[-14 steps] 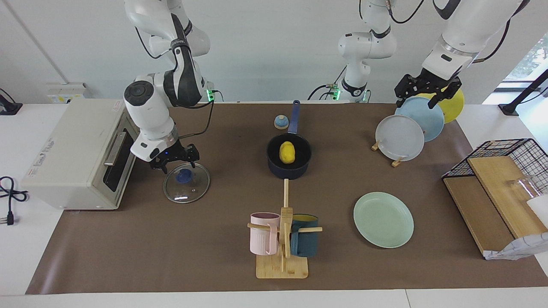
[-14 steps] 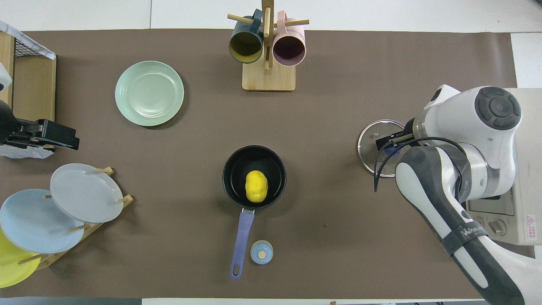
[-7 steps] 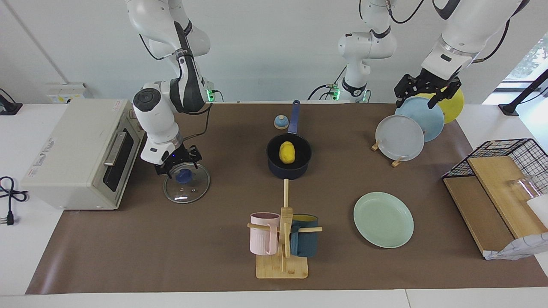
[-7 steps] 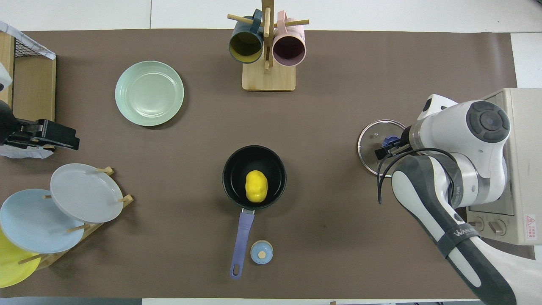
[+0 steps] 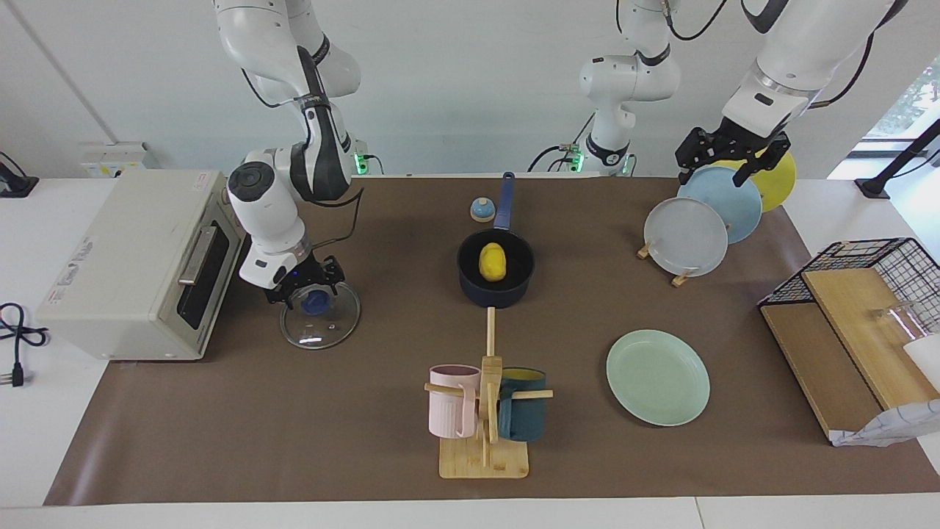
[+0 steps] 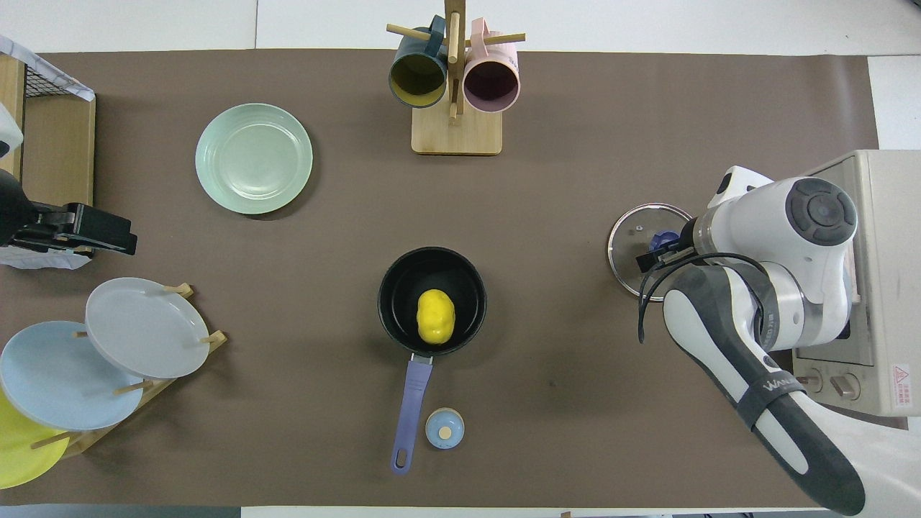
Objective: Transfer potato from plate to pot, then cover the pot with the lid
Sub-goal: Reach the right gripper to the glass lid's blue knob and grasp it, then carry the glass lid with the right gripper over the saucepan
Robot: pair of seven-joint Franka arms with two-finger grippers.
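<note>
Yellow potato (image 5: 493,262) sits inside the pot (image 5: 496,283) at mid-table; the plate (image 5: 657,377) lies bare. Glass lid (image 5: 320,315) rests flat beside the toaster oven (image 5: 125,261), right gripper (image 5: 305,289) down around its blue knob, jaws wide, not clamped. Left gripper (image 5: 725,158) waits over the plate rack (image 5: 679,278), jaws wide, holding nothing.

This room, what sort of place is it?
Probably a robotics lab staged as a kitchen: two robot arms mounted at a papered table bearing a toaster oven, a plate rack, a mug stand.
</note>
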